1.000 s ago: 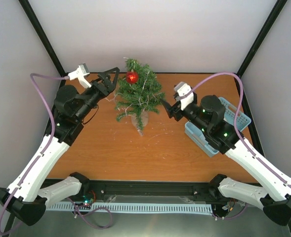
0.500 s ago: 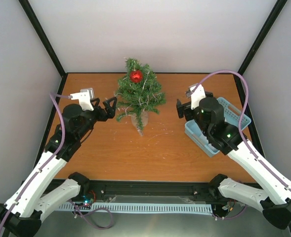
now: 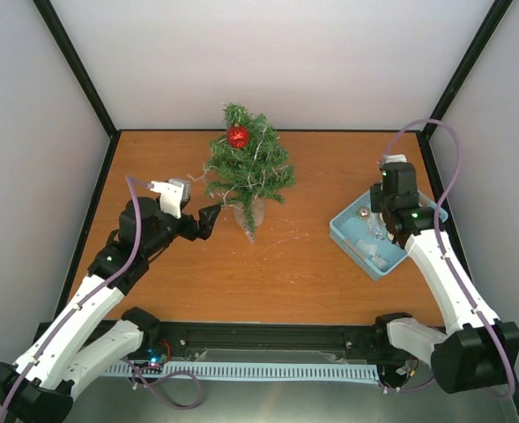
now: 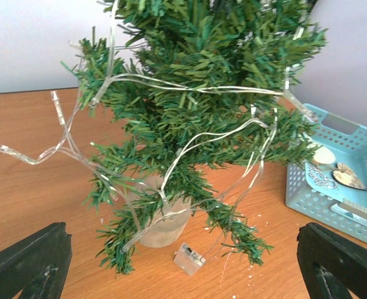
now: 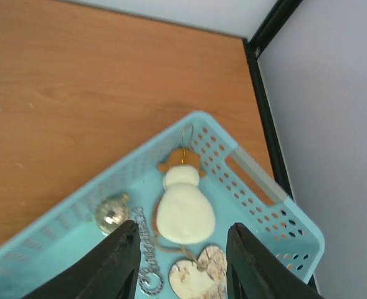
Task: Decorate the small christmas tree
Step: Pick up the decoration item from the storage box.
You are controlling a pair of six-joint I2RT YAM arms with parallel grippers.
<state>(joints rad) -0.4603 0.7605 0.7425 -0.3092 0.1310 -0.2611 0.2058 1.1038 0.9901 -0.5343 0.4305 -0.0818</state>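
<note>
Fingers (image 4: 27, 265) of the left gripper (image 3: 211, 219) stand wide apart and empty, and the small christmas tree (image 4: 195, 93) rises just ahead between them, with bushy green needles, a clear wire light string (image 4: 189, 90) and a pale base. Right gripper (image 5: 183, 261) fingers (image 5: 118, 261) are apart, clamping nothing, over a perforated light-blue plastic basket (image 5: 258, 187). Between them lie a smooth cream snowman (image 5: 184, 208) and a speckled heart (image 5: 202, 277), with a gold ball (image 5: 111, 213) just outside; the silver glitter lettering (image 5: 147, 261) is unreadable.

No text, label, brand, number or sign is readable in any view.
</note>
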